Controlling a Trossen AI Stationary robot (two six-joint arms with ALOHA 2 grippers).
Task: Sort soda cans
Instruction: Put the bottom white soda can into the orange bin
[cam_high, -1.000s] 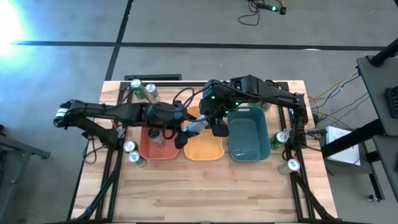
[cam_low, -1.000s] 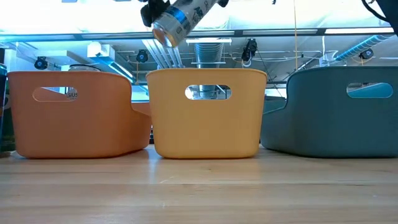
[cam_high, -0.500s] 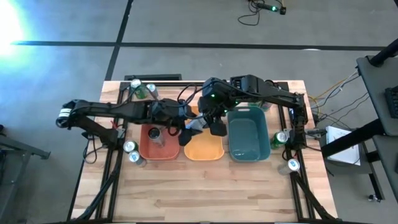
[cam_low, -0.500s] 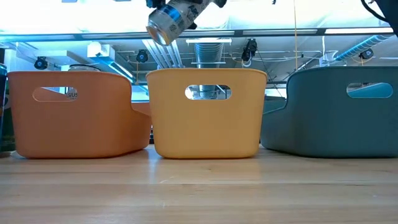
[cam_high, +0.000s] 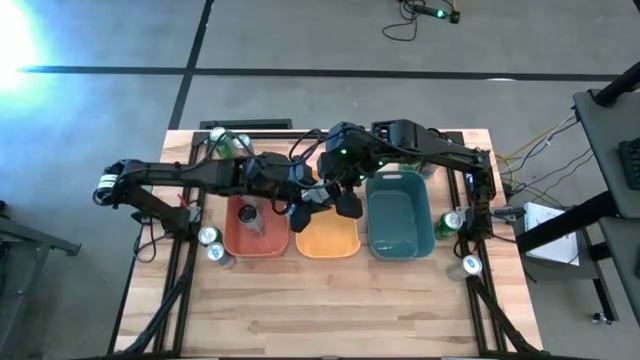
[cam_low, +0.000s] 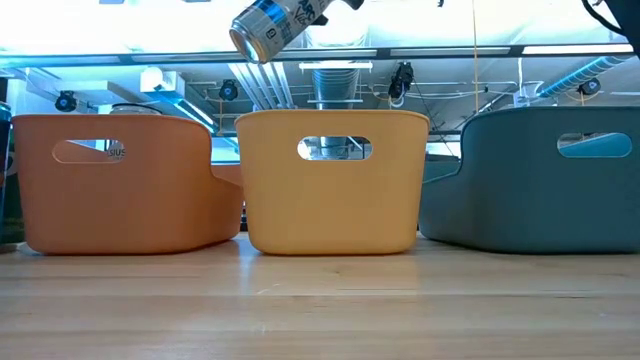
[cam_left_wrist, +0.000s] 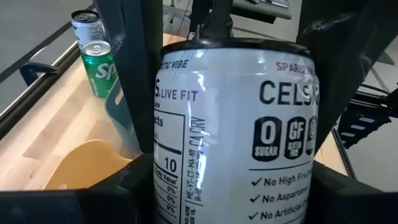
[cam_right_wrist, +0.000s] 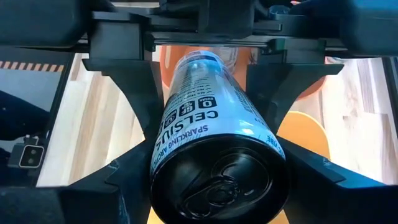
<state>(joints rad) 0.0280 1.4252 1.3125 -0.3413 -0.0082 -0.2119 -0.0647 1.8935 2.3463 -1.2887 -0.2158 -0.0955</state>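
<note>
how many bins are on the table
3, side by side in one row: the red bin on the left, the orange bin in the middle, the teal bin on the right. None looks hidden.

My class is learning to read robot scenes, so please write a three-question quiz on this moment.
1. True or false: the white can lies inside the yellow bin.
2. How many bins stand in a row on the table? A) two B) three C) four
3. Fill in: near the table's far left corner, a silver can stands beside a ____ can.
Key:
1. False. The white can is held tilted above the bins, gripped by both the left gripper and the right gripper.
2. B: red bin, yellow bin, teal bin.
3. Green; see the green can.
</note>
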